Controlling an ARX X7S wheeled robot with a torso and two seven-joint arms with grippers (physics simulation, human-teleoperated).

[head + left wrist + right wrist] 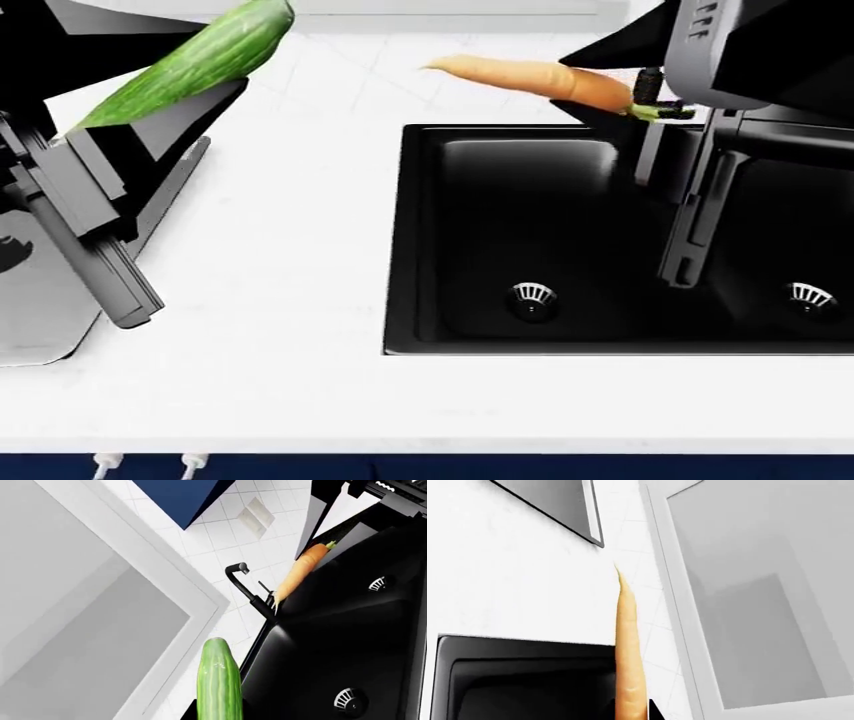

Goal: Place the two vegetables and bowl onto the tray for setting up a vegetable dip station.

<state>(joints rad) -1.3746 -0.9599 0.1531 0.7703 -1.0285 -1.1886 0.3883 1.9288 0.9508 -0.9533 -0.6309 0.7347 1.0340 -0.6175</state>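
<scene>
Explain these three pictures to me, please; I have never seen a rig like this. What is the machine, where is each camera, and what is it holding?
These are simulator renders of a two-armed robot at a white kitchen counter. One picture comes from a camera on its head, looking down over both arms. The other two come from cameras near each gripper.

The left gripper holds a bumpy green cucumber, lifted above the counter. The right gripper holds an orange carrot by its stem end, up over the back edge of the black double sink. Each wrist camera looks along its own vegetable.

The grey tray shows at the left edge, partly hidden. No bowl is in view.
</scene>
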